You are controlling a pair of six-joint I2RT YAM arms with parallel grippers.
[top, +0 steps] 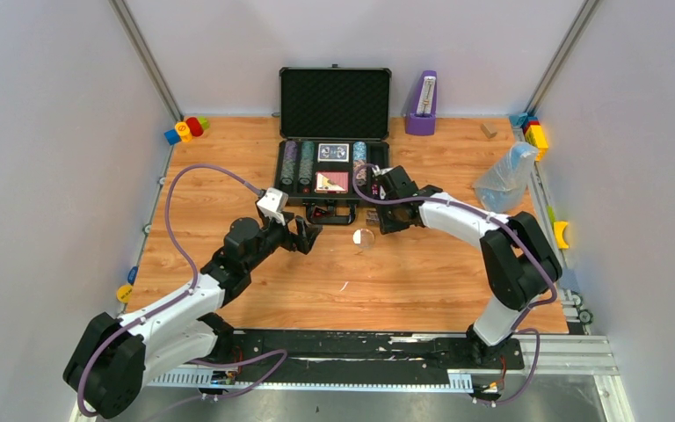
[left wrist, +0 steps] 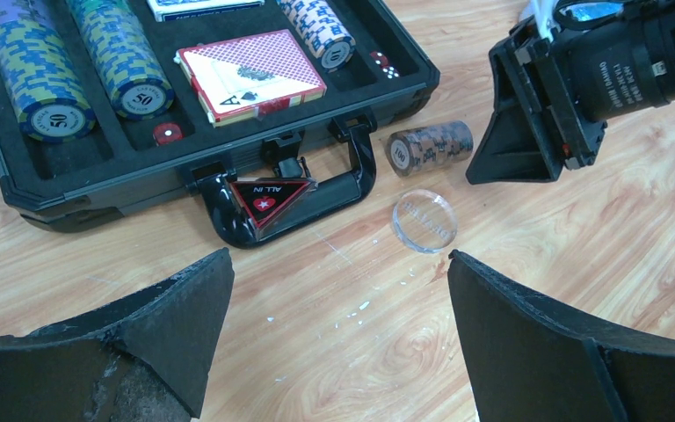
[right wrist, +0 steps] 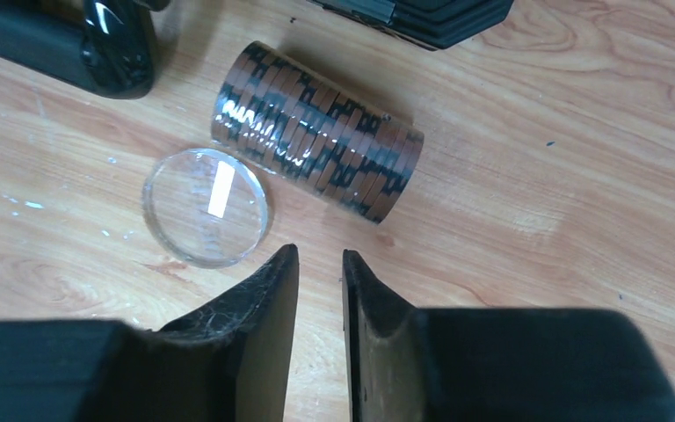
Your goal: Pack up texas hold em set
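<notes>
The black briefcase (top: pixel 292 199) lies open at the table's back, lid (top: pixel 335 101) upright. It holds chip rolls (left wrist: pixel 35 70), a red deck (left wrist: pixel 250 75) and a blue deck (top: pixel 333 152). A brown chip roll (right wrist: pixel 316 132) lies on its side on the table by the case's front right corner, also seen in the left wrist view (left wrist: pixel 429 147). A clear round disc (right wrist: pixel 206 207) lies beside it. My right gripper (right wrist: pixel 321 255) is shut to a narrow gap, empty, just short of the roll. My left gripper (left wrist: pixel 338 264) is open and empty, in front of the handle (left wrist: pixel 299 198).
A purple metronome (top: pixel 422 104) stands right of the lid. A clear plastic bag (top: pixel 505 176) lies at the right. Coloured blocks sit in the back left (top: pixel 185 129) and back right (top: pixel 534 132) corners. A red triangular "ALL IN" marker (left wrist: pixel 268 198) rests by the handle.
</notes>
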